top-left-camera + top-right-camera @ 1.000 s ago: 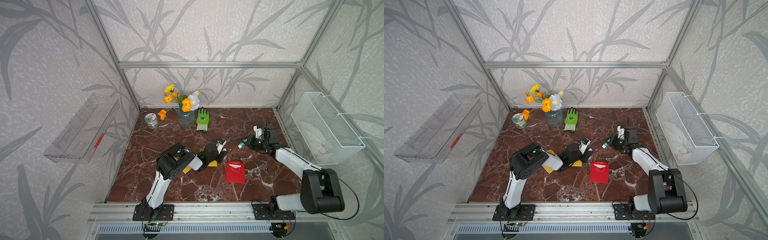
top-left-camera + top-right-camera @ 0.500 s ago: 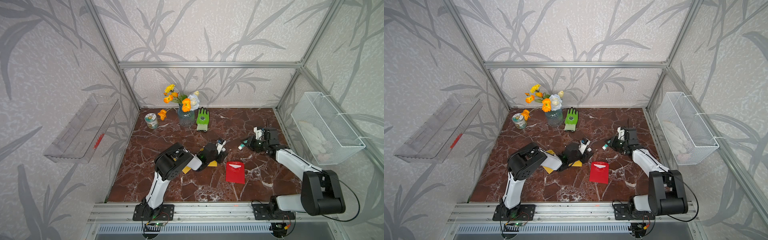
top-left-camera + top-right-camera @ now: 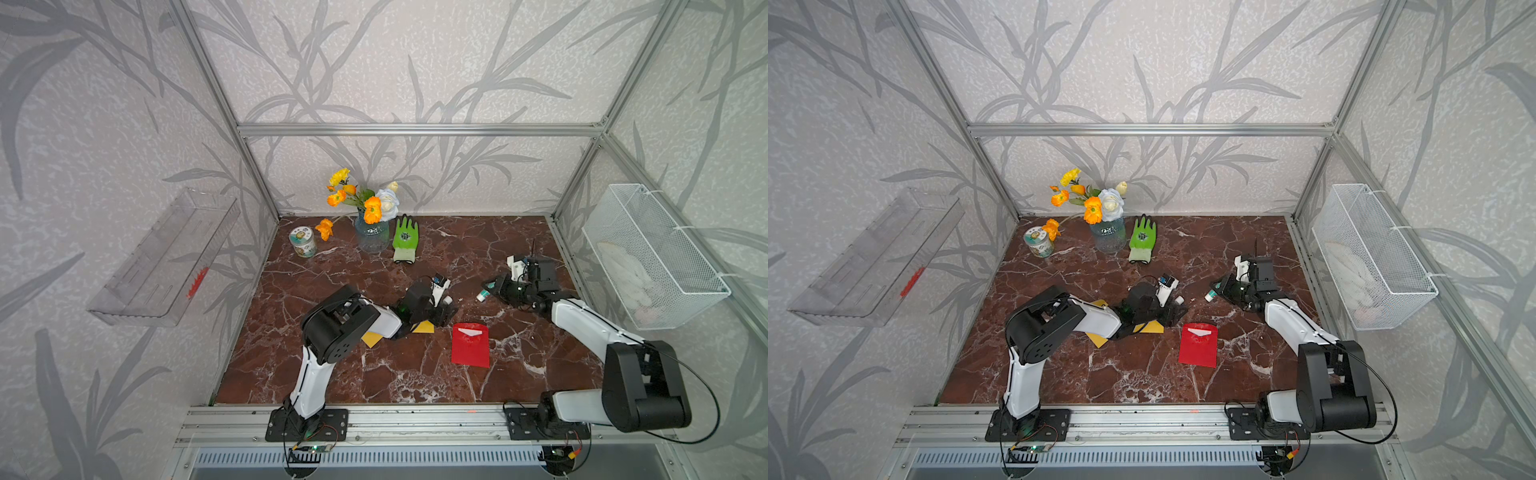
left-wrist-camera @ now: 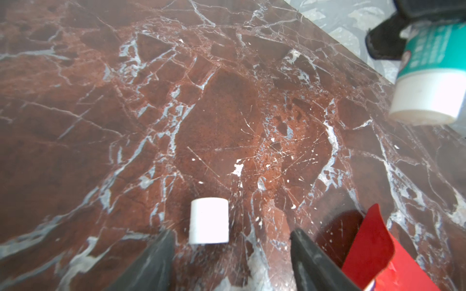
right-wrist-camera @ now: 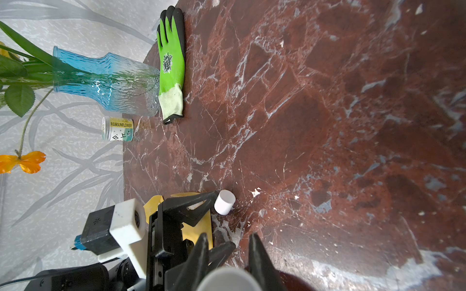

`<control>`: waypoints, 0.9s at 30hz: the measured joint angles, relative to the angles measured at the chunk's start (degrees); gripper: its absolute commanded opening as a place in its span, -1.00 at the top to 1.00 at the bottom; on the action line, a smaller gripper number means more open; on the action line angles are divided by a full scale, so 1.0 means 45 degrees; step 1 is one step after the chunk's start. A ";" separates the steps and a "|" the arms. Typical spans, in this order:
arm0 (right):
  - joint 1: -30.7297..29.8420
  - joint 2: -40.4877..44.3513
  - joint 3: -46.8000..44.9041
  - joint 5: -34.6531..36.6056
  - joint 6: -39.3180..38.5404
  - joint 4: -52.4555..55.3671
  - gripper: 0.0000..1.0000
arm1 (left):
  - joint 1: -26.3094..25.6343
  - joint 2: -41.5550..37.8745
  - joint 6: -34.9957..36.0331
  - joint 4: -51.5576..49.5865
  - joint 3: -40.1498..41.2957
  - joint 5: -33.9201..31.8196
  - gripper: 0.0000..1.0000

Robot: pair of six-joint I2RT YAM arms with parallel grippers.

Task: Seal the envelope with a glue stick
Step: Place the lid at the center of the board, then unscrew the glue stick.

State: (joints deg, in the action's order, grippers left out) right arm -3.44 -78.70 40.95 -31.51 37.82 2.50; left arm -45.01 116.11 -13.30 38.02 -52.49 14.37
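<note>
While the right end effector (image 3: pixel 491 288) is clamped shut on the small white glue stick with teal label print (image 3: pixel 484 293), the stick hangs low over the right side of the dark red marble table (image 3: pixel 478 245). Its white end points toward the other arm. The left wrist view shows black fingers (image 4: pixel 383 42) pinching the stick's labelled body.

The left end effector (image 4: pixel 230 234) has its fingers spread apart. A short white cylindrical cap (image 4: pixel 208 221) rests on the table between them, close to one finger; whether they touch cannot be told. In both top views the cap is apart from the glue stick, with bare table between.

A red paper envelope (image 3: pixel 470 347) lies flat near the left end effector, toward the table's front edge, with a white triangle at its far edge. A yellow paper sheet (image 3: pixel 423 328) lies partly under the left arm.
</note>
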 measured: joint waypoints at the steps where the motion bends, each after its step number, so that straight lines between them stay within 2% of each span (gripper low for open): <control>1: 0.0000 0.0000 0.0000 0.0000 0.0000 0.0000 1.00 | 0.0034 -0.0121 -0.0044 -0.0170 0.0000 0.0063 -0.51; 6: 0.0000 0.0000 0.0000 -0.0019 -0.0262 0.0029 1.00 | 0.0233 -0.1005 -0.0311 -0.0821 -0.0136 0.0787 -0.51; 17: -0.0738 0.0486 0.0155 -0.0325 -0.0889 0.0918 1.00 | 0.0661 -0.2152 -0.1365 -0.2875 -0.1496 0.4532 -0.51; 27: -0.1384 0.0495 0.0364 -0.0427 -0.0962 0.1020 1.00 | 0.0699 -0.2239 -0.1549 -0.4036 -0.1943 0.5401 -0.50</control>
State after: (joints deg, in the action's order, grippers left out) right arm -9.67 -76.47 42.59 -33.43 33.50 7.09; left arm -41.87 106.04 -20.27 19.86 -61.23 38.68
